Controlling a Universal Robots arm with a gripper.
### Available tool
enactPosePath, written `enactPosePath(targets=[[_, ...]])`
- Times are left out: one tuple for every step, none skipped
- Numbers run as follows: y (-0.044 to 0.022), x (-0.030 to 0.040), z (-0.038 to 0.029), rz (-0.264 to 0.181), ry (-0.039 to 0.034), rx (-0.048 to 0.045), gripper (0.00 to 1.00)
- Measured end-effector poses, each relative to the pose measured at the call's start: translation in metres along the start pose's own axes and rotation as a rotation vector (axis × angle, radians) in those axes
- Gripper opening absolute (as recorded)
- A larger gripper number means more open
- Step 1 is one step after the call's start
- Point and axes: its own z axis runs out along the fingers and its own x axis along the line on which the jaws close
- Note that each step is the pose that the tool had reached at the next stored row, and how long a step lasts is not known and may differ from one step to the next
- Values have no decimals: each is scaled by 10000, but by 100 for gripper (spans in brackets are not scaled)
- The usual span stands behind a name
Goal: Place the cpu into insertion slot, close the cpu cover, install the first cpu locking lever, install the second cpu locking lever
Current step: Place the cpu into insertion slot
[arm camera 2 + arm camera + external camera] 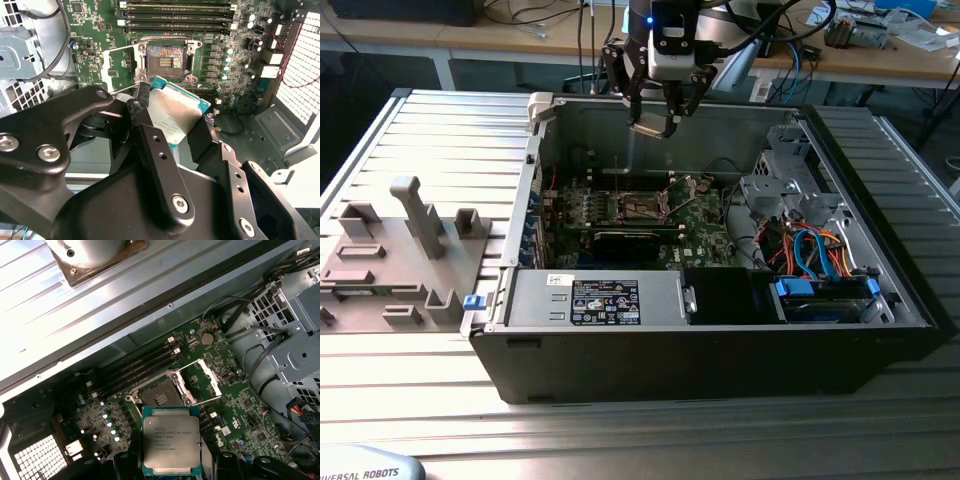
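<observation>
My gripper hangs over the open computer case, above its back wall, and is shut on the cpu. The cpu is a flat square chip with a silver top and a green edge, clamped between the black fingers in both wrist views. It is held tilted in the air, apart from the board. Below it lies the insertion slot on the green motherboard, dark and bare. The cpu cover stands swung open beside the slot.
A silver drive cage and blue and orange cables fill the case toward the exterior view's right. A power supply lies along the front. Memory slots run beside the socket. Grey fixtures stand on the table at the left.
</observation>
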Motion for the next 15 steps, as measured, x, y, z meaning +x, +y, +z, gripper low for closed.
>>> enactPosePath(targets=[[0,0,0,15,-1,-1,54],[0,0,0,33,-2,-1,54],[0,0,0,42,-2,-1,54],[0,0,0,52,-3,-1,54],[0,0,0,60,-4,-1,54],[0,0,0,71,-4,-1,54],[0,0,1,83,-4,-1,54],[0,0,0,91,-5,-1,54],[0,0,0,101,-6,-1,54],[0,0,1,110,-6,-1,54],[0,0,1,121,-7,-1,54],[0,0,1,130,-7,-1,54],[0,0,1,139,-7,-1,54],[0,0,0,147,-8,-1,54],[0,0,1,159,-9,-1,54]])
